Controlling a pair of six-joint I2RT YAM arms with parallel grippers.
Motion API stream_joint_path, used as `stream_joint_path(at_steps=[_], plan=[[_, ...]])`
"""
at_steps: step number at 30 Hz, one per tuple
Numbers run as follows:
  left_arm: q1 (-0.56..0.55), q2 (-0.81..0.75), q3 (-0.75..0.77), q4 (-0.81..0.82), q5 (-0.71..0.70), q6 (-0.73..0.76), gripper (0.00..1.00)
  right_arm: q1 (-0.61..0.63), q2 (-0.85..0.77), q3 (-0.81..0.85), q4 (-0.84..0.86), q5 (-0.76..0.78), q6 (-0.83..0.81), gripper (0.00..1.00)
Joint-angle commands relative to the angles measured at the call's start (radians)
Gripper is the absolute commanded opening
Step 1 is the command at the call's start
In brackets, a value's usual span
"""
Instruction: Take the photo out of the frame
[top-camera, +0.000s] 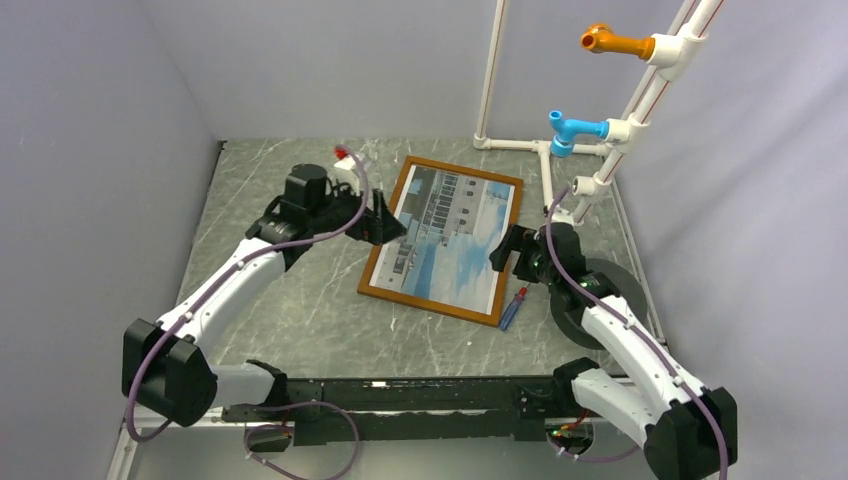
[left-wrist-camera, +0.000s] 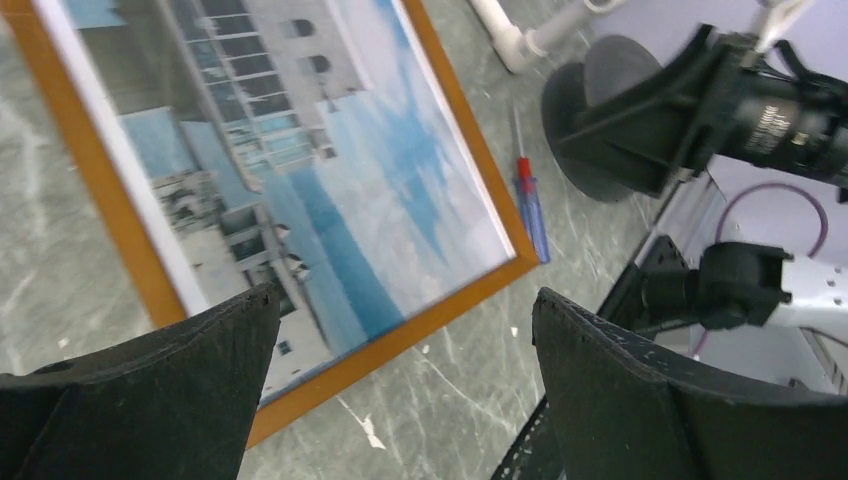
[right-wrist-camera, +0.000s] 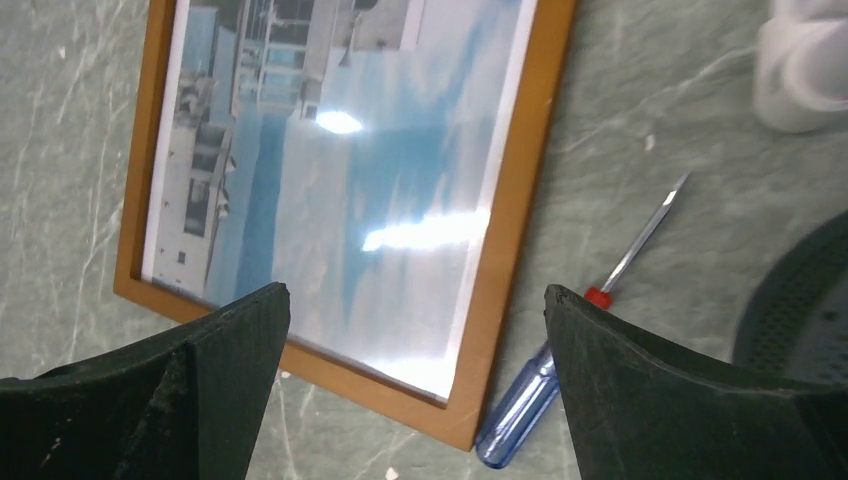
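- A grey, marble-patterned bench (top-camera: 290, 310) carries the frame (top-camera: 428, 306), a thin reddish-brown wooden moulding lying flat and turned slightly askew.
- The photo (top-camera: 450, 240) sits inside the frame, face up: a grey-white building under blue sky with clouds (bright glare streaks cross it in the right wrist view).
- The left hand (top-camera: 388, 222) hovers at the frame's left edge, fingers spread wide, gripping nothing.
- The right hand (top-camera: 500, 252) hangs at the frame's right edge, likewise spread wide and empty.
- A screwdriver (top-camera: 513, 309) with a blue handle and red collar lies just beside the frame's near right corner.
- Pale lettering on the right arm (left-wrist-camera: 780, 125) is too blurred to read.
- A white pipe stand (top-camera: 640, 100) rises at the back, bearing orange and blue fittings.
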Motion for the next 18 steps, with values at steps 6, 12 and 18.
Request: stream_joint_path(at_steps=[6,12,18], plan=[[-0.17,0.123,0.285,-0.251,-0.128,0.19,0.99,0.091,0.143,-0.059,0.129,0.075,0.143,0.82],[-0.193,0.134,0.194,-0.196,-0.142,0.241,0.97,0.1,0.194,-0.092,0.138,0.138,0.154,0.61],[-0.275,0.123,0.204,-0.272,-0.208,0.311,0.95,0.102,0.216,-0.152,0.219,0.14,0.162,0.45]])
